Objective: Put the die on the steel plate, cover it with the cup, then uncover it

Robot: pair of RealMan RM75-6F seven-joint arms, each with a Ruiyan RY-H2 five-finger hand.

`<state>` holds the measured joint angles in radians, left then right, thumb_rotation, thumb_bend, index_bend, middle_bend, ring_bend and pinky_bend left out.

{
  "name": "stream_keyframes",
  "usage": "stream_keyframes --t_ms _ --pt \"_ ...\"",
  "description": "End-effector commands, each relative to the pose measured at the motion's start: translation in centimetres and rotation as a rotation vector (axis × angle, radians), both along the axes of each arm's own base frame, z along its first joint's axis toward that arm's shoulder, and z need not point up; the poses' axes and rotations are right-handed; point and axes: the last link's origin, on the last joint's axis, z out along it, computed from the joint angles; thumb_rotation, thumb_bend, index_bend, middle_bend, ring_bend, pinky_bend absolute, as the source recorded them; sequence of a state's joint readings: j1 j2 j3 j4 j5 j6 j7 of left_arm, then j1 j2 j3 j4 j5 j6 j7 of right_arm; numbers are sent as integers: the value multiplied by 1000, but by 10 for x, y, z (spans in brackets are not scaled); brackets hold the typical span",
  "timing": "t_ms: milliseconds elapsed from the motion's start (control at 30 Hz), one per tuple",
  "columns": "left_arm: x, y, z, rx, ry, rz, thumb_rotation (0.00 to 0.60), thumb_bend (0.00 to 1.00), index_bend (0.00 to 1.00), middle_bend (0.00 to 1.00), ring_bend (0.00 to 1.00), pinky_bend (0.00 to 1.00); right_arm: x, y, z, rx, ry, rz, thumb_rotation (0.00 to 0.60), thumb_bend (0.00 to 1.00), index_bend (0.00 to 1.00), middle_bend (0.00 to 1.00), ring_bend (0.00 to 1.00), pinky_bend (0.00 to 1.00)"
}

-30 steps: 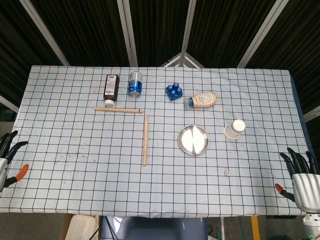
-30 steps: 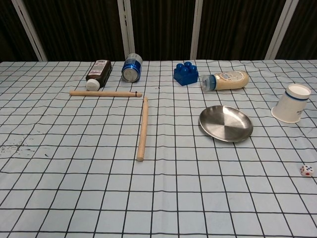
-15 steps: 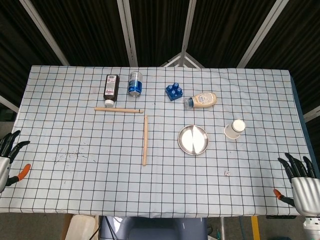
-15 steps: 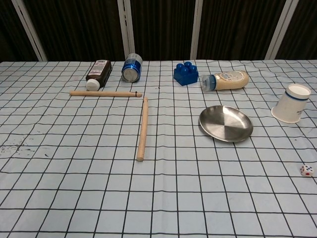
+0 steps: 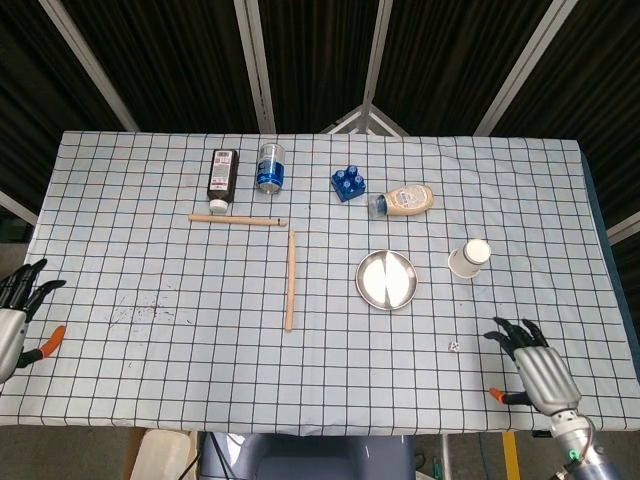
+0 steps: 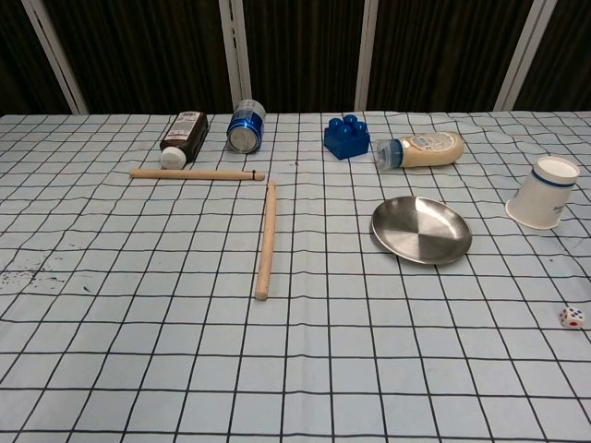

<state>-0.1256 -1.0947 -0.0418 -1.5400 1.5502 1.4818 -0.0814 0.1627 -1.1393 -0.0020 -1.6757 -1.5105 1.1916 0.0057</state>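
The die (image 5: 454,347) lies on the desk (image 5: 150,340) near the front edge, a small cube with no long axis; in the chest view a face with red dots looks toward the camera. The plate (image 5: 386,280) lies flat and bare, behind the die and to its left, well apart from it. The cup (image 5: 469,258) is right of the plate, upside down, with its white base pointing up. The right hand (image 5: 540,372) is over the front edge, right of the die and not touching it, its fingers (image 5: 505,337) apart and holding nothing. The left hand (image 5: 15,318) is at the far left edge, fingers also spread and empty.
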Motion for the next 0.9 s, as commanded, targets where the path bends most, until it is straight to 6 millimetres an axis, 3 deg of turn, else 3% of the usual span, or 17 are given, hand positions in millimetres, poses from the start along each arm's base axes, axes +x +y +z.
stream_keyframes --t_ms 33,233,633,900 --pt "0 2 -1 -4 4 3 600 468 201 0 0 98 5 -15 -9 6 -20 -2 600 150 290 121 155 0" --pt "0 5 -7 -24 18 3 600 467 201 0 0 98 8 -29 -16 14 -14 -7 600 170 321 121 155 0" --pt "1 6 -12 -33 30 4 600 468 201 0 0 98 4 -34 -34 79 -9 -46 600 189 352 121 155 0" --pt "1 7 -12 -31 33 6 600 467 201 0 0 98 7 -38 -48 106 -4 -28 600 254 388 121 155 0"
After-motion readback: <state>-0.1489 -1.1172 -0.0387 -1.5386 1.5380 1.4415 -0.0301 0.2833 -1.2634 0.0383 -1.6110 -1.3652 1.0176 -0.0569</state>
